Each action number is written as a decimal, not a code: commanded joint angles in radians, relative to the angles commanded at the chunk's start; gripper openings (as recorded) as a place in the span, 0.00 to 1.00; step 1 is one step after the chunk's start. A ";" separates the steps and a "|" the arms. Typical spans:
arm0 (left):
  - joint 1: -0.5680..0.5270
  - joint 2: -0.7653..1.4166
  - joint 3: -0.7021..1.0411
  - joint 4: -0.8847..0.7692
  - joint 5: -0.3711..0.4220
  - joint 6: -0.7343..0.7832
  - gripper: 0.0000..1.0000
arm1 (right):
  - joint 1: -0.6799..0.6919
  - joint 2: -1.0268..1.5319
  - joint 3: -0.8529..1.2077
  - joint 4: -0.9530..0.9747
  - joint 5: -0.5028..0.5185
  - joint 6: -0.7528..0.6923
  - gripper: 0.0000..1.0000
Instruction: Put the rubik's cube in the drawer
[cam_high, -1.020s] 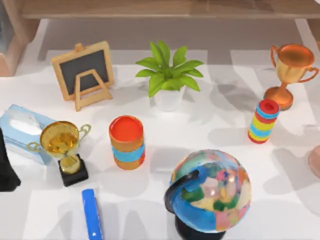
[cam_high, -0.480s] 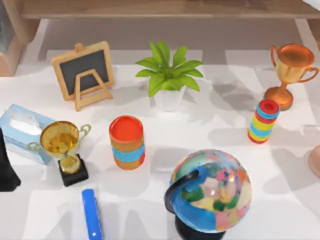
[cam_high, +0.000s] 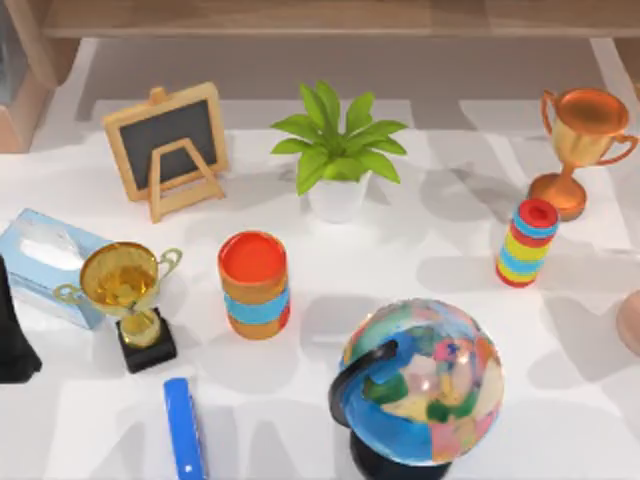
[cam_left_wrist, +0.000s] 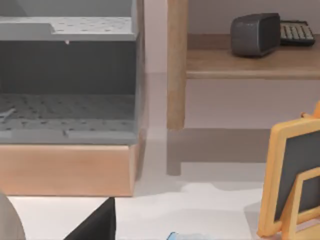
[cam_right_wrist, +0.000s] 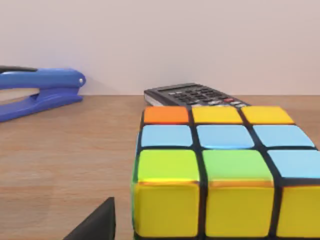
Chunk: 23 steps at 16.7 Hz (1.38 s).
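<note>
- The rubik's cube (cam_right_wrist: 220, 170) sits on a wooden shelf (cam_right_wrist: 65, 150), very close in front of the right wrist camera, with a calculator (cam_right_wrist: 195, 95) just behind it and a blue stapler (cam_right_wrist: 40, 92) off to one side on the same board.
- The right arm appears to be closing in on the cube to pick it up. A dark finger tip (cam_right_wrist: 97, 225) juts into the corner of the view, but whether the fingers are wide or narrow cannot be told.
- The drawer (cam_left_wrist: 67, 117) shows in the left wrist view as a grey tray in a wooden cabinet, apparently pulled open, beside a shelf post.
- The left arm's dark body (cam_high: 12, 335) stands at the table's left edge near the tissue box (cam_high: 45, 262); its finger spread cannot be told either.
- Judged step: the grasp, not yet made. Next, the right gripper should straddle the cube squarely, clear of the calculator, then carry it to the drawer.
</note>
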 joint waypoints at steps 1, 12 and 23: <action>0.000 0.000 0.000 0.000 0.000 0.000 1.00 | 0.000 0.025 0.033 -0.007 0.000 0.000 1.00; 0.000 0.000 0.000 0.000 0.000 0.000 1.00 | 0.011 0.086 0.089 -0.009 0.013 0.004 0.70; 0.000 0.000 0.000 0.000 0.000 0.000 1.00 | 0.011 0.086 0.089 -0.009 0.013 0.004 0.00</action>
